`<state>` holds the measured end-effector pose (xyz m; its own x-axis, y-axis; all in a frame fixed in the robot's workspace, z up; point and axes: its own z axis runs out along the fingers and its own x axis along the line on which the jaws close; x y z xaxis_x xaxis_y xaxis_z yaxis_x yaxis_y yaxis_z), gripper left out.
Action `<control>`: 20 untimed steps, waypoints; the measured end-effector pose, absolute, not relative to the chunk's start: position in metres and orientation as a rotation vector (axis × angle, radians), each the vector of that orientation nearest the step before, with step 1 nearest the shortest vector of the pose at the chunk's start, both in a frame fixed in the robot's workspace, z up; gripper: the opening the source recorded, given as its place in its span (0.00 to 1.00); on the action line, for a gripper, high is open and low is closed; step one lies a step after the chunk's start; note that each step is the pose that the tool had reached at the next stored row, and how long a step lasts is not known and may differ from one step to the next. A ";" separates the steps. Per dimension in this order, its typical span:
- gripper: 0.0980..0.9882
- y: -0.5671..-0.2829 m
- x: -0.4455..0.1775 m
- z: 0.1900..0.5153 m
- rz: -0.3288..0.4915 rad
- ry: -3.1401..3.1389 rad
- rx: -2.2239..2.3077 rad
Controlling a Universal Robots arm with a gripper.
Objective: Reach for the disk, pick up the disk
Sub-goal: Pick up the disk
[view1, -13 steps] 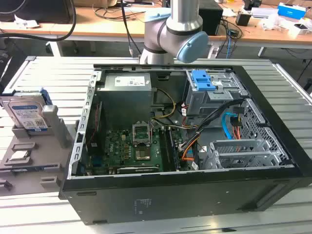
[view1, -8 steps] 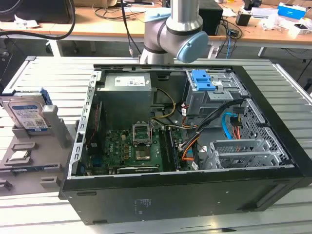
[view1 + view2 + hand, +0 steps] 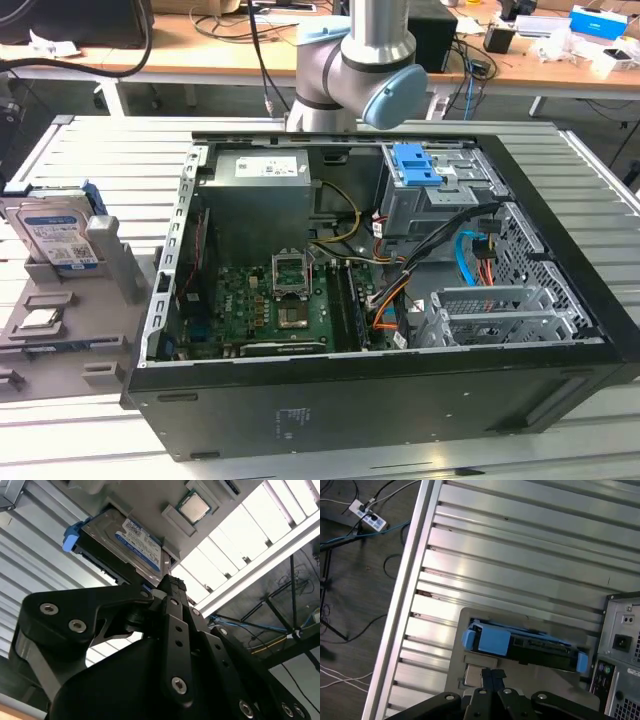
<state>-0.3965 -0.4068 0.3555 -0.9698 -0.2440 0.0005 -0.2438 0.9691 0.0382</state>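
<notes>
my gripper [image 3: 490, 677], jaws looking pressed together on nothing, hangs apart from the disk [image 3: 525, 645], which stands on edge in its grey holder [image 3: 470, 616] just ahead, long side lying across my reach.

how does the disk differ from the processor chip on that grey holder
The disk is larger, rectangular, with a blue-and-white label and blue rails; the processor chip is small, square, plain silver. The disk stands propped on edge; the chip lies flat. Both sit in the grey holder.

This is looking like a robotics lab: an opened black metal computer tower [image 3: 350, 410] is lying on a ribbed aluminium worktop [image 3: 110, 150], and cable-strewn wooden desks [image 3: 170, 55] are standing behind.
</notes>
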 end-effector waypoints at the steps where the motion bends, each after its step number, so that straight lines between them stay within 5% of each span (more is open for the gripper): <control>1: 0.01 -0.407 -0.397 0.356 -0.059 -3.108 0.415; 20: 0.01 -0.407 -0.397 0.356 -0.058 -3.031 0.786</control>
<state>-0.3965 -0.4068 0.3555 -0.8738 -0.4862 0.0005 -0.4859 0.8732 0.0382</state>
